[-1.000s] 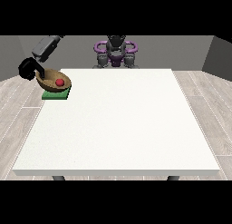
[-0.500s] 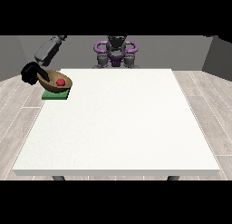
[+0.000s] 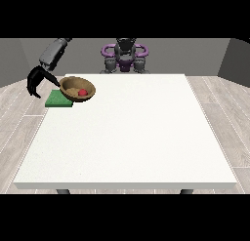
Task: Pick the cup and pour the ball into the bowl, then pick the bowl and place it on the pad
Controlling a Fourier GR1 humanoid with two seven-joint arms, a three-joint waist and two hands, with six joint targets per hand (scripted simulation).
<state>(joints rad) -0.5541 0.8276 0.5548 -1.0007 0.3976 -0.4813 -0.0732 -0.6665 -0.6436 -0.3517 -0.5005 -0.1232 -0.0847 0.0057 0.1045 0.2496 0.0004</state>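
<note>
At the counter's far corner on the view's left, a flat green square pad [image 3: 58,99] carries a round wooden bowl [image 3: 76,88] overhanging its inner edge, a small red ball [image 3: 82,92] inside. Large white square counter [image 3: 132,137] on grey plank floor [image 3: 224,123], grey walls [image 3: 195,54] behind. Black robot hand [image 3: 35,82] hangs beside the pad, fingers spread, holding nothing.

A brown wooden-looking bowl [image 3: 77,88] holds a red ball [image 3: 82,92] and sits partly over a plain green pad [image 3: 57,99] on the speckled white table [image 3: 132,137], beside a black hand [image 3: 36,82] on what seems a grey arm [image 3: 52,53].
</note>
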